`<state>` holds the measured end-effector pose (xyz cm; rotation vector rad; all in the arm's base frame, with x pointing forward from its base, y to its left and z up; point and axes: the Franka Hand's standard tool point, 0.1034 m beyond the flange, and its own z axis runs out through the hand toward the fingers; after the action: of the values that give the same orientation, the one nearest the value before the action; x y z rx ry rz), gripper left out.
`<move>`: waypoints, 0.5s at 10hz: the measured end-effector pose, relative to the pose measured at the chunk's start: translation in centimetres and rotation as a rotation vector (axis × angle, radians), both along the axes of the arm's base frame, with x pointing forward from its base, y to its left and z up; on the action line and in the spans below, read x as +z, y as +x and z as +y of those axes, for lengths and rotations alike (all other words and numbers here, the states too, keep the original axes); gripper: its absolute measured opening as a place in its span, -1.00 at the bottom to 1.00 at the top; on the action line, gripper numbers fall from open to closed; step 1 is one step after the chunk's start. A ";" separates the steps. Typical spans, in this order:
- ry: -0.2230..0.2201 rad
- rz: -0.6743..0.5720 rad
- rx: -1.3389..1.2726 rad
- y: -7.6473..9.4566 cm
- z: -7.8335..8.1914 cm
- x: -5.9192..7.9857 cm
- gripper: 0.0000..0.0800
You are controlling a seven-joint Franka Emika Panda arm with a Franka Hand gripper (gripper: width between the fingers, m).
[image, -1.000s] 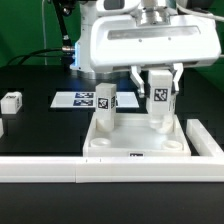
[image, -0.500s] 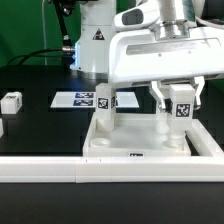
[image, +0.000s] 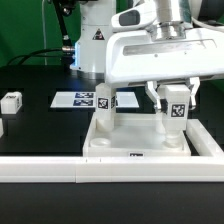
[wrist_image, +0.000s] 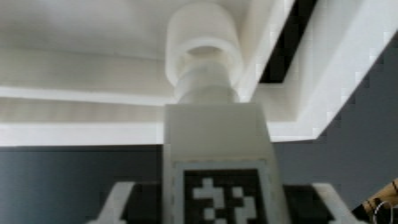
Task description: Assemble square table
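The white square table top lies tray-side up behind the front rail. One tagged white leg stands upright in its far corner on the exterior view's left. My gripper is shut on a second tagged leg, held upright over the near corner on the exterior view's right, its lower end at the tray. In the wrist view the held leg runs from between my fingers toward the table top's rim. Another leg block lies on the black table at the exterior view's left.
The marker board lies flat behind the table top. A long white border rail runs along the front. A further white part shows at the exterior view's left edge. The robot base stands at the back.
My gripper carried the held leg toward the exterior view's right and a little lower, then nearly stopped. The standing leg and the table top have not moved.
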<state>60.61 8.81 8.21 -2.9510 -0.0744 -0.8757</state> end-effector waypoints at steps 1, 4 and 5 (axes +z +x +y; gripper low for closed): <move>-0.001 -0.001 -0.002 0.0 -0.1 -0.3 -0.28; 0.000 0.004 0.004 -0.1 0.5 -0.9 -0.28; 0.000 0.009 0.006 -0.2 0.6 -1.2 -0.28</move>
<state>60.41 9.38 6.98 -2.9530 -0.0830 -0.8610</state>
